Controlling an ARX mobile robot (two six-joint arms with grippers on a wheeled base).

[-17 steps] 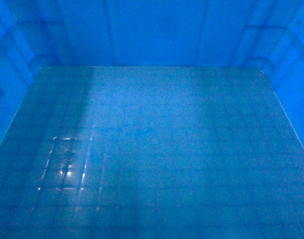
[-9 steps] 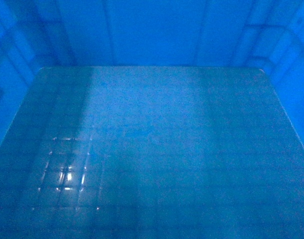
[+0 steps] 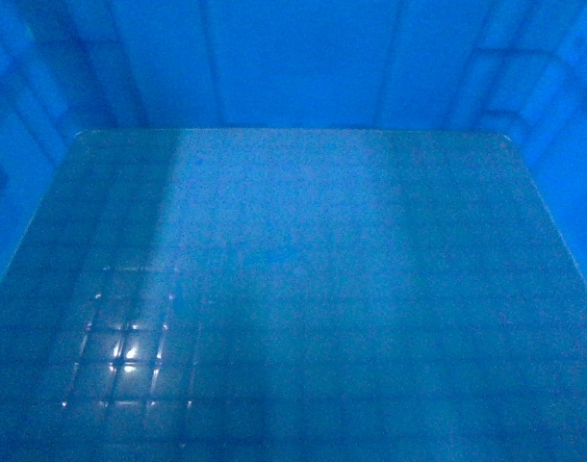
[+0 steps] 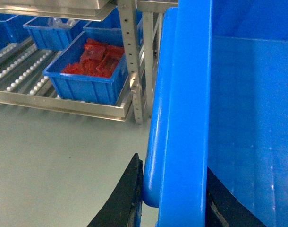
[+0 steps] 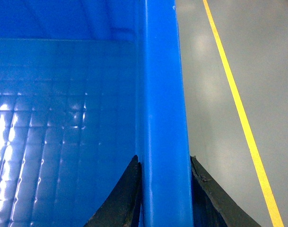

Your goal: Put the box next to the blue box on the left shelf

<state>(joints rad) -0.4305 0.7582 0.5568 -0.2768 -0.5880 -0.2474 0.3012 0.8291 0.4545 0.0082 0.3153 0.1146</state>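
Box [image 3: 293, 289], a large open-top bright blue plastic crate, hangs above the grey floor [image 4: 49, 161], left gripper [image 4: 174, 201] and right gripper [image 5: 164, 189] each clamping an opposite rim, probably to carry it level toward the metal roller shelf [image 4: 63, 106].

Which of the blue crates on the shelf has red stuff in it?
The nearest shelf crate, beside the upright post; the one behind it holds clear items.

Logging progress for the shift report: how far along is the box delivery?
Done: the box is picked up, its rim clamped by the left hand and the right hand.
In hand: carrying it above the grey floor.
Left: setting it beside the blue box of red packets on the roller shelf, which is some way off.
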